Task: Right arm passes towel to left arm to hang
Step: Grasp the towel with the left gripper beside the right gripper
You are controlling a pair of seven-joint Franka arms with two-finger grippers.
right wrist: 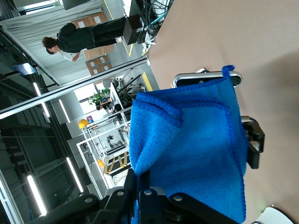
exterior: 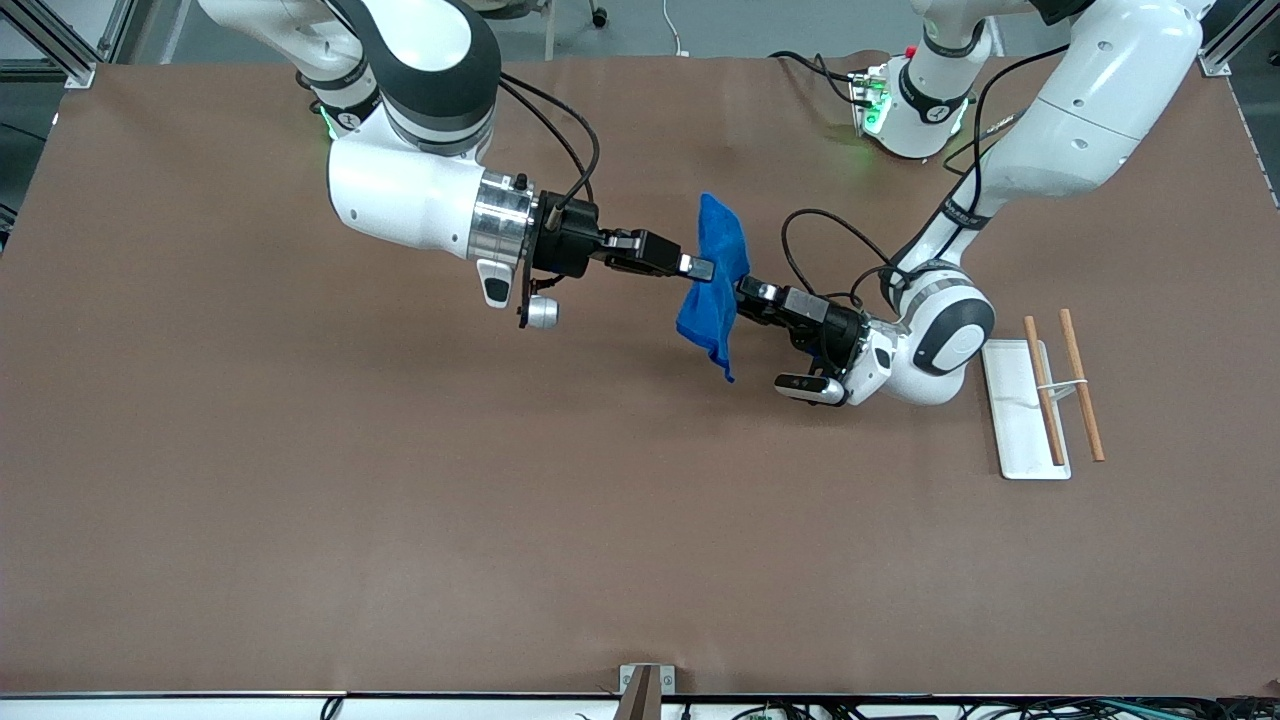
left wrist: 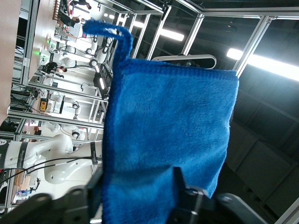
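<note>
Front view: right gripper (exterior: 700,266) clamps and left gripper (exterior: 745,290) closes on towel (exterior: 715,280) mid-air above table (exterior: 400,500). Handover midway; right release and hanging remain. Rack (exterior: 1025,410) near left arm's end.

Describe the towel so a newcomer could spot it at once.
Start at the middle of the brown table, where the two arms meet in the air. Between the right gripper and the left gripper hangs the towel, held only by the right one. It is the only bright blue, soft thing here, with a small loop at one corner.
</note>
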